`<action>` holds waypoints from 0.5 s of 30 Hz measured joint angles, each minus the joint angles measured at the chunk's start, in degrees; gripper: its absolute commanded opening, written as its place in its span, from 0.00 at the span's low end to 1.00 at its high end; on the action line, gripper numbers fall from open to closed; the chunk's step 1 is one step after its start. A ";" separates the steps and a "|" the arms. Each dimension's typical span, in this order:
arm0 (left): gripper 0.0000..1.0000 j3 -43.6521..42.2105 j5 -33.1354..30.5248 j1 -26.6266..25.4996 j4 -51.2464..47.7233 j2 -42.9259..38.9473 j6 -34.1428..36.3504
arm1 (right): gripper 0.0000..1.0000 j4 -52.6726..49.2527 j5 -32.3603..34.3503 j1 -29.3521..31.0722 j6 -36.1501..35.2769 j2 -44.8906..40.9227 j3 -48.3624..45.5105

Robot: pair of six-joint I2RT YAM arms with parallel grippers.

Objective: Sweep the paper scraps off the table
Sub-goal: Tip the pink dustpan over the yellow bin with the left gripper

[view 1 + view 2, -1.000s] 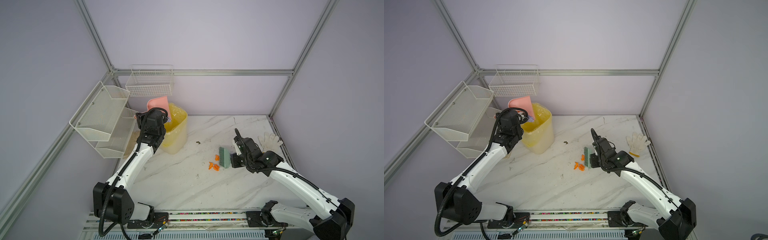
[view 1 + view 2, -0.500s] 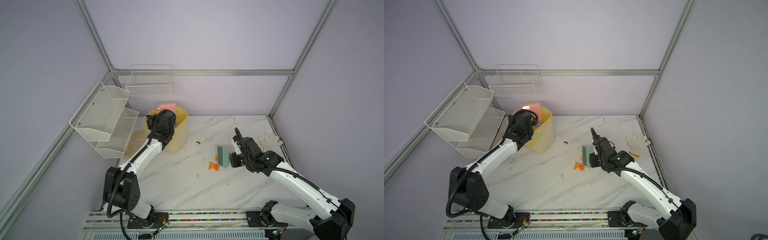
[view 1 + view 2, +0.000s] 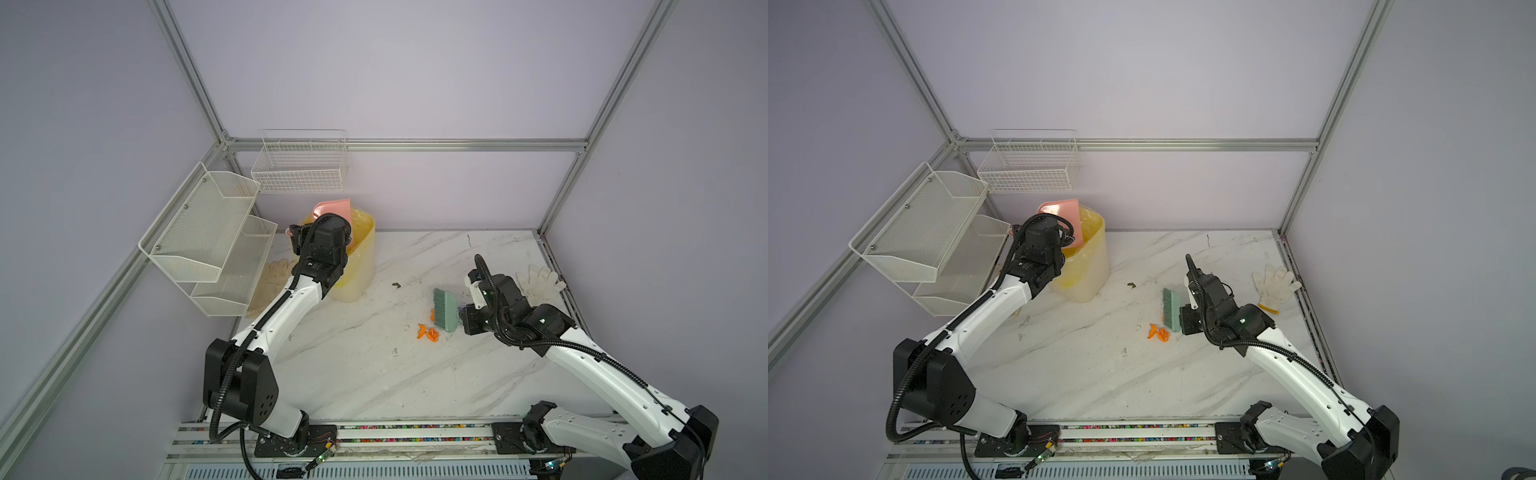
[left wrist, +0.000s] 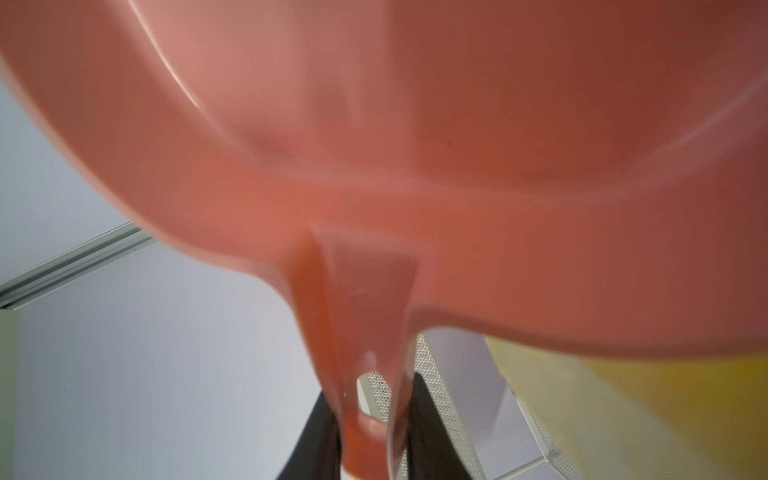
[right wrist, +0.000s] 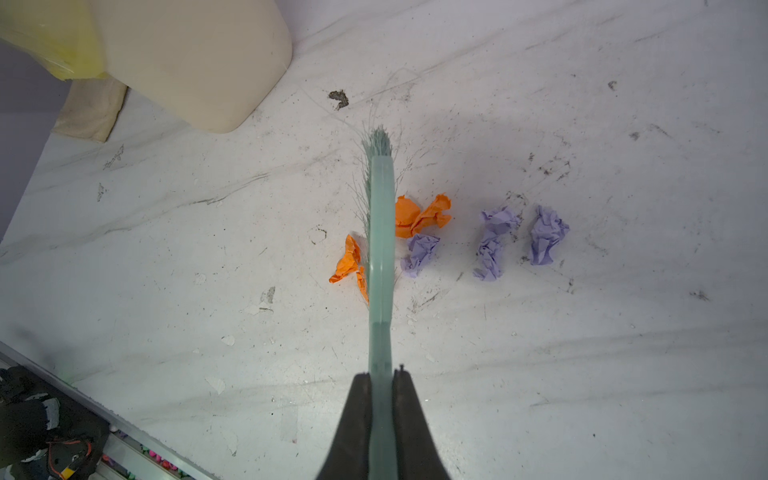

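Left gripper (image 4: 370,399): is being kept clenched on the handle of the pink dustpan (image 4: 415,145). A dark finger is being seen on each side of the handle in the left wrist view.
Dustpan position: is being held tilted over the open top of the yellow-lined bin (image 3: 359,266), as is being shown in both top views.
Bin: is being stood at the far left corner of the tabletop (image 3: 374,374), just beside the mesh shelves (image 3: 208,237).
Right gripper (image 5: 381,376): is being kept clamped on the handle of the green brush (image 5: 380,232).
Brush: is being held low over the tabletop right of centre. Contact with the surface cannot be told.
Paper scraps (image 5: 419,216): some are being left lying on the tabletop around the brush head.
Orange scraps: one (image 5: 349,262) is being partly covered by the brush head and the other is being seen on the opposite side of it.
Purple scraps: one (image 5: 419,251) is being seen touching that second orange wad. Two more (image 5: 494,245) (image 5: 546,235) are being seen farther out on the same side.
White glove (image 3: 540,282): is being left flat by the right edge of the tabletop, apart from the scraps.
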 measured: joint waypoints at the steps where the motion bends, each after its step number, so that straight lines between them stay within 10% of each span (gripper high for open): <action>1: 0.13 0.44 0.00 0.00 0.09 -0.44 0.00 | 0.00 0.00 0.02 0.00 0.00 0.00 0.00; 15: 0.22 1.46 0.31 -0.33 -0.02 -3.98 -2.56 | 0.00 0.02 0.15 -0.02 0.44 0.33 0.04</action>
